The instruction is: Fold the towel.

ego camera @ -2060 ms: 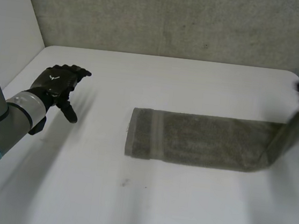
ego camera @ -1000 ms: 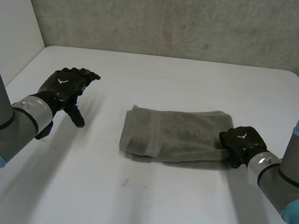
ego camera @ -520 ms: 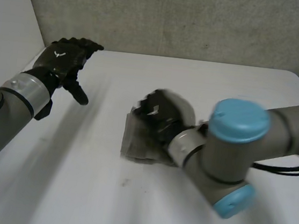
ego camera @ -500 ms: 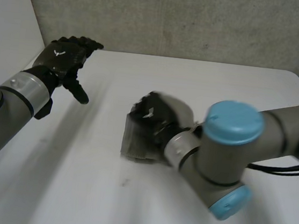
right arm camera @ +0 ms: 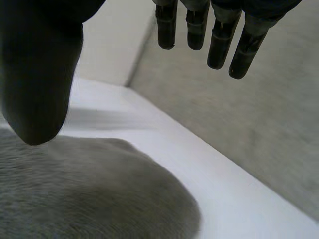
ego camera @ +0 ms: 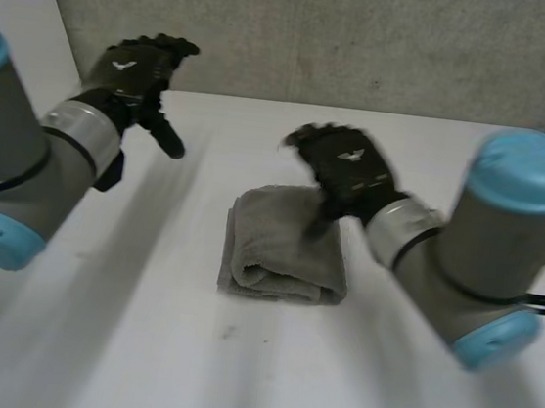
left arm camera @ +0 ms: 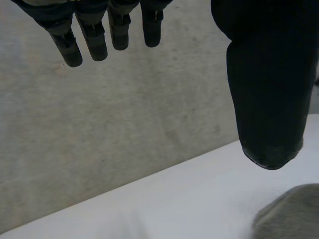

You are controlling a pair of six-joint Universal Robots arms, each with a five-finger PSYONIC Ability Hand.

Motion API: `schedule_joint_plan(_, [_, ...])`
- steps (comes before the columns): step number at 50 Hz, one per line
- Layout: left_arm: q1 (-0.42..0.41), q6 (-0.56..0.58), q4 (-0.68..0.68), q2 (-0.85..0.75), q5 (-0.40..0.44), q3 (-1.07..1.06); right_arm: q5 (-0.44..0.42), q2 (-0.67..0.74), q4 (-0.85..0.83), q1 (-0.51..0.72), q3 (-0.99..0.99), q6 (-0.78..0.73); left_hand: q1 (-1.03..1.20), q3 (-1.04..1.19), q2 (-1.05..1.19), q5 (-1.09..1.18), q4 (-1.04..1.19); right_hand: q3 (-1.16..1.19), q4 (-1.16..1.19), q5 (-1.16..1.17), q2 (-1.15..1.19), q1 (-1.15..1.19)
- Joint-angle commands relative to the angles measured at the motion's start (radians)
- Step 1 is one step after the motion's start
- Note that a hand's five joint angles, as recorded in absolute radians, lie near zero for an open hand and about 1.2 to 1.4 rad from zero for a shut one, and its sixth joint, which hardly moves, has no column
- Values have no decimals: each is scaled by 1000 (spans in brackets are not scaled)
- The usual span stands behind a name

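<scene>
A grey-green towel (ego camera: 283, 245) lies folded into a short thick bundle at the middle of the white table (ego camera: 233, 377). My right hand (ego camera: 345, 168) hovers just above the towel's far right part, fingers straight and spread, holding nothing. In the right wrist view the towel (right arm camera: 84, 194) bulges below the thumb (right arm camera: 37, 74), apart from it. My left hand (ego camera: 136, 65) is raised at the far left of the table, fingers straight, well clear of the cloth. A corner of the towel (left arm camera: 291, 214) lies beyond the left hand's thumb (left arm camera: 269, 79) in the left wrist view.
A grey concrete wall (ego camera: 370, 38) runs behind the table's far edge. A white side panel (ego camera: 16, 37) stands at the left. My right arm (ego camera: 483, 258) reaches in over the table's right half.
My right hand carried the towel's right end over to the left end, let go and lifted off with its fingers opened. My left hand rose and shifted a little.
</scene>
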Motion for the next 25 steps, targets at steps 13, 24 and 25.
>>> schedule_joint_plan(13, [-249, 19, -40, -374, -40, 148, 5, 70, 142, -135, -18, 125, 4, 7, 9, -28, 8, -67, -86, -60, -73, -61])
schedule_joint_plan(24, [-225, 128, -29, -406, -95, 92, -5, 256, 162, -74, -117, 93, 4, 7, 9, -28, 8, -67, -86, -60, -73, -61])
schedule_joint_plan(25, [-219, 144, -26, -397, -106, 73, -2, 280, 164, -60, -129, 68, 4, 7, 9, -28, 8, -67, -86, -60, -73, -61])
